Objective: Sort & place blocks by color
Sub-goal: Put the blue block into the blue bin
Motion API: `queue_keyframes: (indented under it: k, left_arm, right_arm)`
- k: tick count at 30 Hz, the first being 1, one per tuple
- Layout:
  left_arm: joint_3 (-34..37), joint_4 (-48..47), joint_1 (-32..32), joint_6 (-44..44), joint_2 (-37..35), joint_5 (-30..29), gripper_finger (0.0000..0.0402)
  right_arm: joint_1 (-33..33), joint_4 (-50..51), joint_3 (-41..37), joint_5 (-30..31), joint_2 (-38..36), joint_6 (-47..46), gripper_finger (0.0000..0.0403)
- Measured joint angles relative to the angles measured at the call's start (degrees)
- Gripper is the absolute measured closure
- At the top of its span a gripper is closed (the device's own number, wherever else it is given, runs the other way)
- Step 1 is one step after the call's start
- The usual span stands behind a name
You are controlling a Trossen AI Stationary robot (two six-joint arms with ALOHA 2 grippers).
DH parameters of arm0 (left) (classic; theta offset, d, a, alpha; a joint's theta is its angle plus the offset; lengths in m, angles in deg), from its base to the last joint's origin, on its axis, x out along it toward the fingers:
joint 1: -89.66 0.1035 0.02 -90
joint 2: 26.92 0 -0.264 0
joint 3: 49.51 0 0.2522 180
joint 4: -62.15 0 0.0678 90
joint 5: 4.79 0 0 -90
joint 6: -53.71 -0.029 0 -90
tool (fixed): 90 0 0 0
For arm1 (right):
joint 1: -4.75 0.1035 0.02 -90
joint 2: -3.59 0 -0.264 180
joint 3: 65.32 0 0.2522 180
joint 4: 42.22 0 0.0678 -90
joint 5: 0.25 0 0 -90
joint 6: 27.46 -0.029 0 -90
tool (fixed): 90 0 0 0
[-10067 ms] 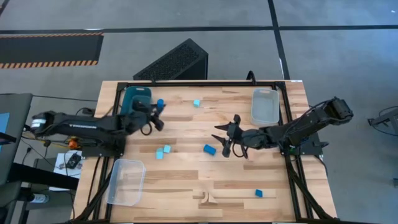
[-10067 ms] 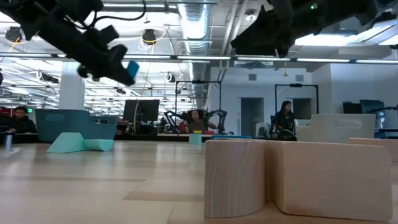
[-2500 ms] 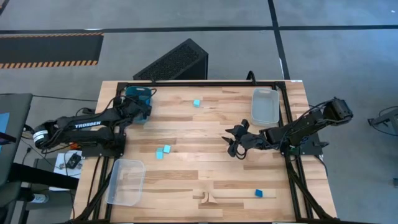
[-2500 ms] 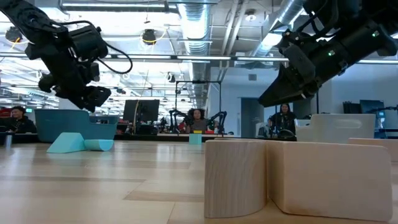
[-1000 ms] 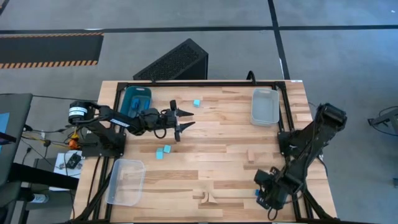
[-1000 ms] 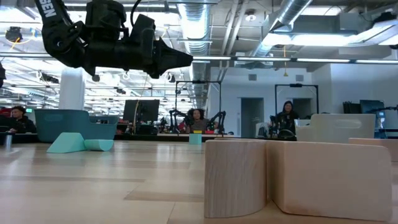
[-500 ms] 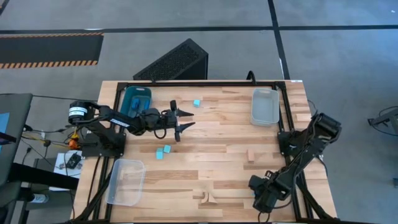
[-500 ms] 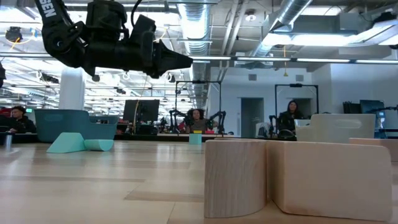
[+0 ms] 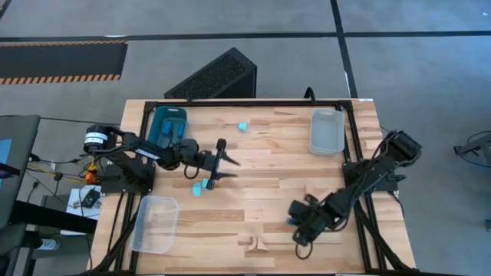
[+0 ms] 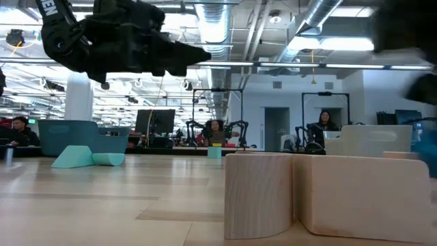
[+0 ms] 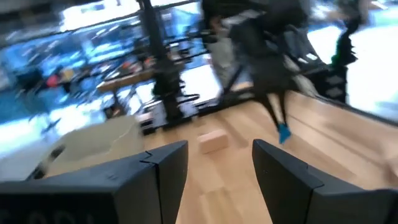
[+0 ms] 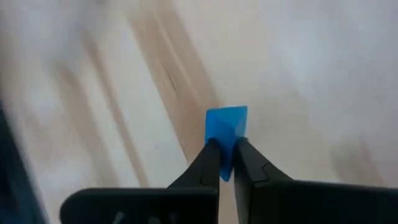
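Since a second before, the right arm had swung away from the near right corner of the table, and the blue block that had lain there was no longer on the wood: the right gripper (image 9: 295,222) now sat at about five o'clock from the table's middle, its fingers (image 12: 211,163) pinched together on a small blue block (image 12: 226,134), clear in the right wrist view. That meant the pick had been made, and by my judgement the carry to a tray came next. Going outward from the near edge, the pale wooden blocks (image 10: 328,195) stood close against the low camera, at six o'clock on the table (image 9: 261,165); an empty clear tray (image 9: 155,222) lay at about eight o'clock. Farther in, the left gripper (image 9: 216,163) had dropped a little toward two turquoise blocks (image 9: 201,187) at nine o'clock, its fingers (image 11: 158,171) standing apart with nothing between them, held level well above the table. I judged it was pointing across the table toward the right arm, though the blur made the exact gap hard to read. At the far edge, one more turquoise block (image 9: 242,127) lay at twelve o'clock, a teal tray (image 9: 167,124) at ten o'clock already held two blue pieces, and a second clear tray (image 9: 327,132) waited at two o'clock.
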Motion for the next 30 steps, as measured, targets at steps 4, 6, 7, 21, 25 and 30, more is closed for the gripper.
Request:
queue_keyframes:
  k: [4, 6, 7, 21, 25, 30]
  left_arm:
    - [-0.01, -0.1, -4.47, -8.87, 0.0, 1.06, 0.023]
    - [-0.01, -0.03, -6.79, -10.64, 0.0, -1.18, 0.023]
    - [-0.01, -0.03, -7.85, -10.74, 0.0, -3.11, 0.023]
    - [-0.1, -0.98, -9.93, -11.24, -0.02, -15.98, 0.023]
    - [-0.29, -0.34, -10.64, -9.02, -0.02, -15.18, 0.023]
    - [-1.08, -0.78, -10.76, -2.21, -0.02, -16.06, 0.023]
  right_arm:
    - [-2.45, -6.22, 0.08, 4.44, -0.84, 9.35, 0.0379]
    - [-4.24, -9.55, 0.09, 5.6, -1.14, 13.02, 0.0386]
    - [-5.15, -11.24, 0.09, 5.87, -1.21, 14.52, 0.039]
    - [-11.85, -20.14, 0.16, 6.53, -5.02, 38.45, 0.0397]
    - [-13.2, -24.4, 0.15, 8.69, -5.32, 48.91, 0.0396]
    - [-15.78, -30.42, 0.13, 11.16, -4.88, 61.68, 0.0393]
